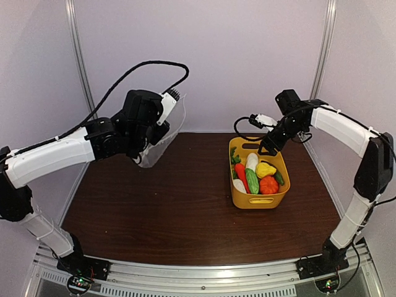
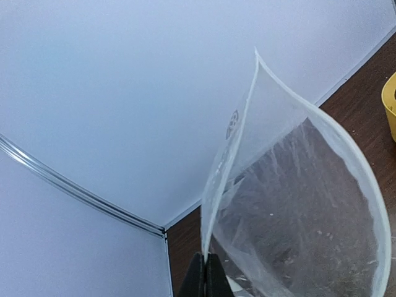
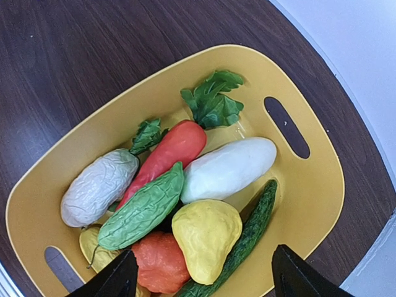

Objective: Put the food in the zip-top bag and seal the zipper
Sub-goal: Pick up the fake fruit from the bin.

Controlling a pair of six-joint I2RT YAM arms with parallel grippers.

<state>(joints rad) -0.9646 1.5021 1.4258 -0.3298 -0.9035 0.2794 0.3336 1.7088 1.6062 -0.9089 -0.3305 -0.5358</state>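
From above, the left gripper [image 1: 142, 158] hangs over the far left of the dark wooden table [image 1: 173, 204], clenched on the zip-top bag [image 1: 164, 137], which it holds in the air off the tabletop. Well apart, on the right side, the food [image 1: 257, 176] lies heaped in a yellow basket [image 1: 260, 200]. The right gripper [image 1: 267, 148] hovers over the basket's far end.

The left wrist camera shows the left gripper [image 2: 206, 279] pinched tight on one edge of the clear bag [image 2: 297, 204], whose two walls bow apart above the table.

The right wrist camera looks straight down into the basket [image 3: 312, 185]. The right gripper [image 3: 205, 266] stands released, fingers spread wide and grasping nothing, above a yellow piece [image 3: 207, 238] and a cucumber [image 3: 252, 226]. Beside them lie a white radish [image 3: 229, 168], a red piece [image 3: 170, 153], a bumpy green gourd [image 3: 143, 209], an orange piece [image 3: 161, 263], a pale wrinkled piece [image 3: 99, 187] and leafy greens [image 3: 213, 102].
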